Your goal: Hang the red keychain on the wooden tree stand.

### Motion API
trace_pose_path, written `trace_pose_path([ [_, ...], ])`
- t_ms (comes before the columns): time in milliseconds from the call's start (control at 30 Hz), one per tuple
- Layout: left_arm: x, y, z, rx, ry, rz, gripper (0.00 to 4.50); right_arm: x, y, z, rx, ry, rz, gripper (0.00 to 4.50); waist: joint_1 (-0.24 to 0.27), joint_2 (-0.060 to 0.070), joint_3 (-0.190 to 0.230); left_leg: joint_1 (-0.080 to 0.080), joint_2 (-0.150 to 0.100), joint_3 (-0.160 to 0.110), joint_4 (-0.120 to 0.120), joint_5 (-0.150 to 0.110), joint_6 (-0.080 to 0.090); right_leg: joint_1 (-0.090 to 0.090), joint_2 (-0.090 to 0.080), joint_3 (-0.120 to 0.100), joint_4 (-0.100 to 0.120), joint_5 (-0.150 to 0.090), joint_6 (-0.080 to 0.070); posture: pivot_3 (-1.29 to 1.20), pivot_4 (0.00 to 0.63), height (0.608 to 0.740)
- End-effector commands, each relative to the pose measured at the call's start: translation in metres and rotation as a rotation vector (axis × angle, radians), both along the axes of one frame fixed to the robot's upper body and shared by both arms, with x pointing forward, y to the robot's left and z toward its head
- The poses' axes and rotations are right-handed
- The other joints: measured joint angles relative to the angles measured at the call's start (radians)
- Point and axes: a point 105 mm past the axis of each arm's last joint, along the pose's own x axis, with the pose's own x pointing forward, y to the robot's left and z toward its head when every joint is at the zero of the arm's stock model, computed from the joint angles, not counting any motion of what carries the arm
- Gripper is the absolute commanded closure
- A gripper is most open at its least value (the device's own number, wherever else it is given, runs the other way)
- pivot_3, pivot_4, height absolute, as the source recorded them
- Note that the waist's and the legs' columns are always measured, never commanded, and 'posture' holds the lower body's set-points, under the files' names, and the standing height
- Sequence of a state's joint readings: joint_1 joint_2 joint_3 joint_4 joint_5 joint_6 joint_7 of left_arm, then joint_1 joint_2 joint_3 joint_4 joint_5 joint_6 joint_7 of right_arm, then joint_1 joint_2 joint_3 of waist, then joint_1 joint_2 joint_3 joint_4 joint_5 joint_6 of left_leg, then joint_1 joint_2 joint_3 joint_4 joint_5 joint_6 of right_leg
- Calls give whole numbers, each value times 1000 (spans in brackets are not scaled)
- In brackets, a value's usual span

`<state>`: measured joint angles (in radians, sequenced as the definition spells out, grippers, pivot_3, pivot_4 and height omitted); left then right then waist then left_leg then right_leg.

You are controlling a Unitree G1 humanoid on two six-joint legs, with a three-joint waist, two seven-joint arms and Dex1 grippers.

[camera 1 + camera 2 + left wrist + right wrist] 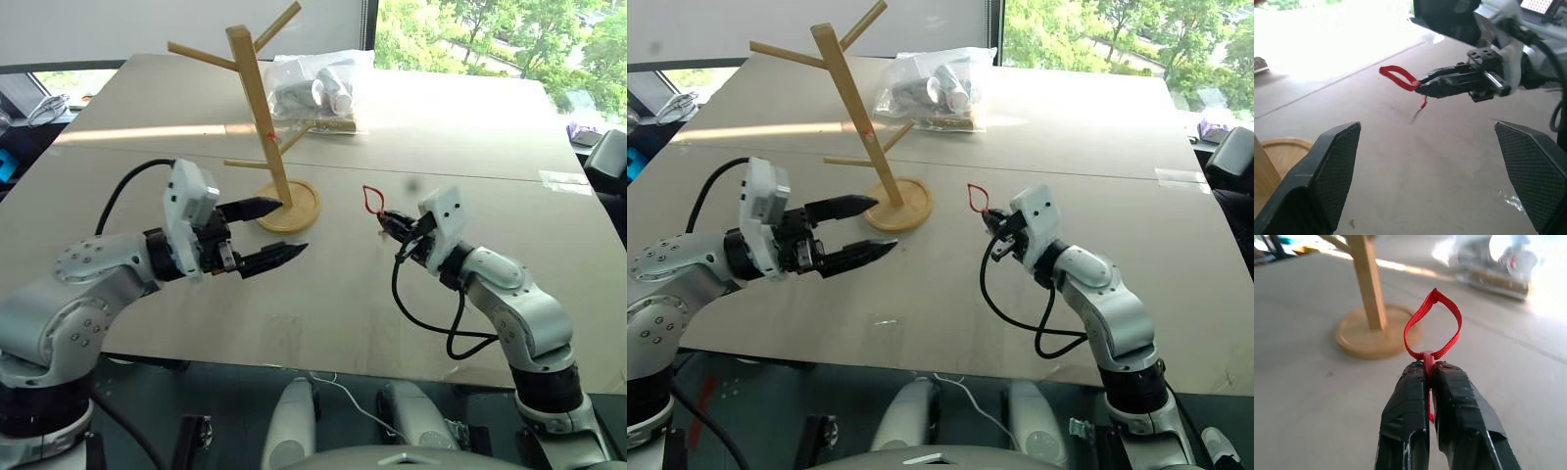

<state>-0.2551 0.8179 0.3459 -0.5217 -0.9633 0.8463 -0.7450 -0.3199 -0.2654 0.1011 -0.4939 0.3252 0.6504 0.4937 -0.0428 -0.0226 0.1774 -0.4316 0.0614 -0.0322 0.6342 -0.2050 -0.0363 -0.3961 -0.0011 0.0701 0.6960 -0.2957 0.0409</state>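
While the keychain (1432, 328) is pinched at its base between the closed fingers of the right gripper (385, 222), its red loop is held up off the table (294, 313), well apart from the stand (266, 127) on the stand's right. No key can be made out. The stand is set upright on its round base, with pegs angled off the post. The left gripper (282, 231) is held level just beside the stand's base, jaws spread wide, nothing between them. A clear bag (318, 86) is seen behind the stand.
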Motion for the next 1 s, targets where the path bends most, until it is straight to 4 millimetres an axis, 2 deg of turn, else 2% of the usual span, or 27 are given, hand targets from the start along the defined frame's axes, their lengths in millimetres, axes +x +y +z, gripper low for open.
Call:
trace_pose_path([
  [33, -2, 3, 32, -133, -73, 54, 0, -11, 16, 39, 90, -159, 94, 4444, -1, 0, 0, 0, 0, 0, 0, 0, 0, 0, 0, 0, 0, 0, 0, 0, 150, 740],
  [200, -12, 11, 47, -266, -67, 121, 0, -4, 41, 61, 93, -290, 145, 4444, -2, 0, 0, 0, 0, 0, 1, 0, 0, 0, 0, 0, 1, 0, 0, 0, 150, 740],
  [367, -18, 24, 53, -275, -71, 188, 0, 0, 60, 71, 113, -336, 203, 4444, 4, 0, 0, 0, 0, 0, 1, 0, 0, 0, -1, 0, 0, 0, 0, 0, 150, 740],
  [500, -21, 38, 58, -273, -89, 247, 0, 4, 78, 71, 80, -368, 249, 4444, 2, 0, 0, 0, 0, 0, 1, 0, 0, 0, -1, 0, 1, 0, 0, 0, 150, 740],
  [700, -23, 40, 57, -259, -95, 269, 0, 11, 93, 71, 60, -396, 272, 4444, 3, 0, 0, 0, 0, 0, 1, 0, 0, 0, -1, -1, 0, 0, 0, 0, 150, 740],
  [1000, -23, 38, 55, -254, -101, 274, 0, 29, 99, 62, -32, -386, 218, 4444, 3, 0, 0, 0, 0, 0, 0, 0, 0, 0, -1, -1, 0, 0, 0, 0, 150, 740],
])
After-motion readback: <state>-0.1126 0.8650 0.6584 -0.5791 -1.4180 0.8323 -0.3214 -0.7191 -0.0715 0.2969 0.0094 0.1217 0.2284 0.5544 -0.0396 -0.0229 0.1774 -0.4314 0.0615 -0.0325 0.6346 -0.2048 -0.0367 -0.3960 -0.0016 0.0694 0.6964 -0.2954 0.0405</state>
